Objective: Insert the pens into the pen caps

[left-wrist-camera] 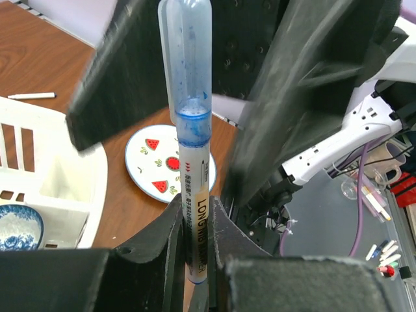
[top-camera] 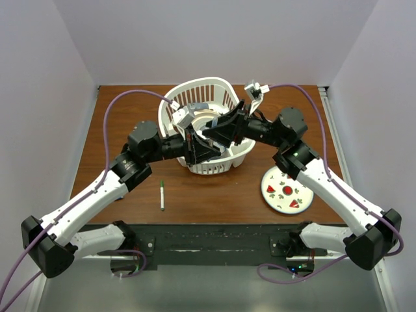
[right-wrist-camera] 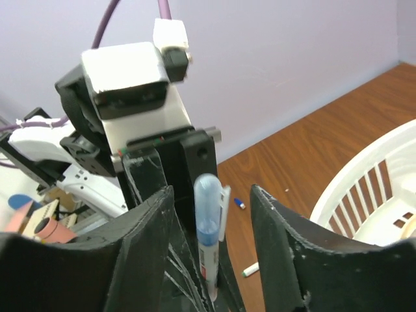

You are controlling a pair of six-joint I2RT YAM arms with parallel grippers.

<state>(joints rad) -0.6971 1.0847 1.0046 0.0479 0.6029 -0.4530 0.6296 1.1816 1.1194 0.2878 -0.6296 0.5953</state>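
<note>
Blue pen (left-wrist-camera: pixel 194 170) is held upright over the white basket (top-camera: pixel 214 88), clamped in L gripper (left-wrist-camera: pixel 198 218). Its clear cap (left-wrist-camera: pixel 186 58) is flanked by R gripper (right-wrist-camera: pixel 210 195), fingers apart. A 2nd pen (top-camera: pixel 162 195) is seen lying near-left on the table (top-camera: pixel 214 195).

Centre-back blocked: white slatted plastic basket (top-camera: pixel 207 83), with both grippers crowded over its front rim. Left gripper (left-wrist-camera: pixel 198 218) clamps an upright white-barrelled pen (left-wrist-camera: pixel 195 195). Right gripper (right-wrist-camera: pixel 211 194) fingers are spread either side of its translucent blue-tinted cap (left-wrist-camera: pixel 186 58), slim gaps only. Front of brown wooden table (top-camera: pixel 214 195) is open between the arms, bar one loose white pen with green end (top-camera: pixel 162 195). Round white fruit-print plate (top-camera: pixel 299 185) sits beside the right forearm. Small blue cap (right-wrist-camera: pixel 239 203) lies on the table, exact spot hard to place.
</note>
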